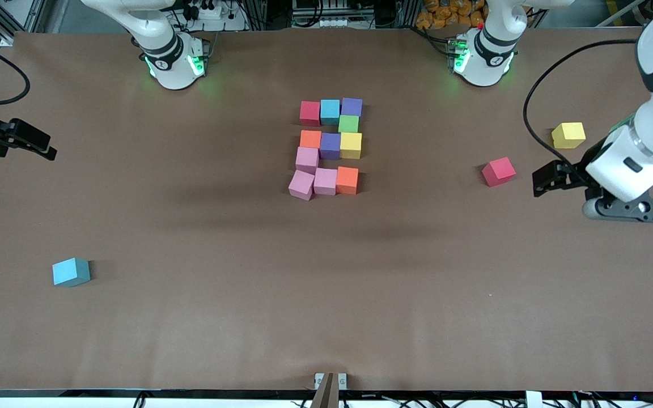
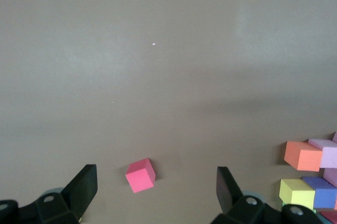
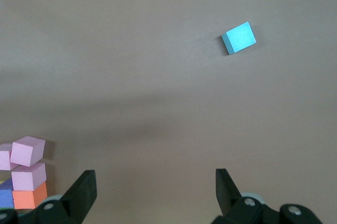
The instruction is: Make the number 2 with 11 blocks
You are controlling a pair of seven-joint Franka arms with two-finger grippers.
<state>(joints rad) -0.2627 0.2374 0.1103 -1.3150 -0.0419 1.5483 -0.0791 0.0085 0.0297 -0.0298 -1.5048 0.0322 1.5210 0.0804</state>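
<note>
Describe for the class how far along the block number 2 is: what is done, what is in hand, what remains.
Done: the number 2 stands complete mid-table, eleven blocks in five rows. In hand: nothing; the left gripper and right gripper hang open at the table's ends. Left: apparently nothing; a spare red block, yellow block and light blue block lie apart.

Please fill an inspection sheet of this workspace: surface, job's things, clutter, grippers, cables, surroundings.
Surface: brown table cover, flat, with faint creases.
Job's things: number 2 at the table's middle, eleven blocks in five rows, the nearest pink block slightly askew.
Clutter: three loose cubes: loose yellow cube and loose red cube toward the left arm's end, loose light blue cube toward the right arm's end.
Grippers: left gripper open, empty, above the loose red cube; right gripper open, empty, above bare cover.
Cables: black cable looping to the left arm.
Surroundings: metal frame and wiring at the bases' edge.
</note>
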